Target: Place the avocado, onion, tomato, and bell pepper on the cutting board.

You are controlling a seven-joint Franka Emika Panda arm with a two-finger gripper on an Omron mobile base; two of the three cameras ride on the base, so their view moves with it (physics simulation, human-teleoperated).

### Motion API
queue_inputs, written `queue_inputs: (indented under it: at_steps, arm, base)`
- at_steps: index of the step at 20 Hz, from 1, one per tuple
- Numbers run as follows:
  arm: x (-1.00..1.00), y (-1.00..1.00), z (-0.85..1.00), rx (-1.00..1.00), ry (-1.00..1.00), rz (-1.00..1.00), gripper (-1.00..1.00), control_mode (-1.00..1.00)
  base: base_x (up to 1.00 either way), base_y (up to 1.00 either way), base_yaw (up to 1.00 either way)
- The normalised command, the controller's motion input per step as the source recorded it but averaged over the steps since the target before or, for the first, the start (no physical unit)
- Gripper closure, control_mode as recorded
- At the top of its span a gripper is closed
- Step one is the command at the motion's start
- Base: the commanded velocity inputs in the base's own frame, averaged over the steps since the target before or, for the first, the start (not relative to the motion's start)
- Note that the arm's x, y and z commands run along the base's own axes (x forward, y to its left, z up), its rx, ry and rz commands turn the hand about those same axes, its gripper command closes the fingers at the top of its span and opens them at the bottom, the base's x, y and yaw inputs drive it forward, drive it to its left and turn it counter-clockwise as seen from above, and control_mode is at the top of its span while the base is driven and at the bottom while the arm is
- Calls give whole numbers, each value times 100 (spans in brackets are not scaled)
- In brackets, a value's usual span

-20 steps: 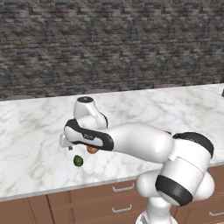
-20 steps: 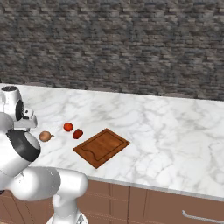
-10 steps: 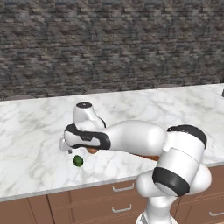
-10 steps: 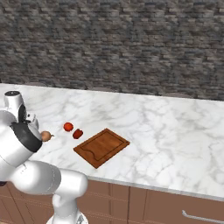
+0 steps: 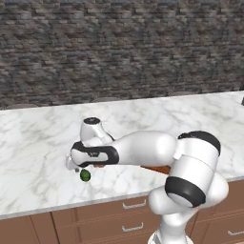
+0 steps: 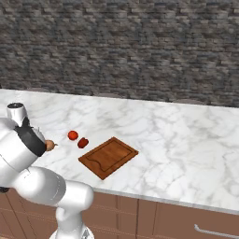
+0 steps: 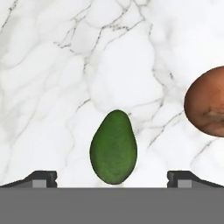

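The avocado (image 7: 113, 147), a dark green lump, lies on the marble between my two fingertips (image 7: 41, 178). My gripper (image 7: 112, 179) is open and hangs just above it. In the left base view the gripper (image 5: 76, 167) is low over the avocado (image 5: 85, 175) near the counter's front edge. The brown onion (image 7: 208, 103) sits close beside the avocado; my arm half hides the onion (image 6: 49, 145) in the right base view. The round red tomato (image 6: 72, 135) and the darker red bell pepper (image 6: 83, 143) rest left of the bare cutting board (image 6: 108, 157).
The white marble counter (image 5: 38, 138) runs wide to both sides, with a dark stone wall (image 6: 140, 51) behind it. Wooden drawers (image 5: 128, 209) sit under the front edge. My own arm stretches low over the counter from the right.
The hand has come down closer to the avocado, and the elbow has shifted slightly left in the left base view. The jaws have stayed open; the vegetables and board have not moved.
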Motion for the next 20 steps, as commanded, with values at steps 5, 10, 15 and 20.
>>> queue_inputs:
  at_steps: [5, 10, 15, 20]
  arm:
    - [3, 0, -26, 0, 2, 0, -100, -100]
    - [8, 1, -24, 0, 3, 0, -100, -100]
    - [11, 7, -25, 0, 4, 0, -100, -100]
    - [11, 8, -24, 0, 4, 0, -100, -100]
  base:
    - [0, 0, 0]
    - [0, 0, 0]
    - [0, 0, 0]
    - [0, 0, 0]
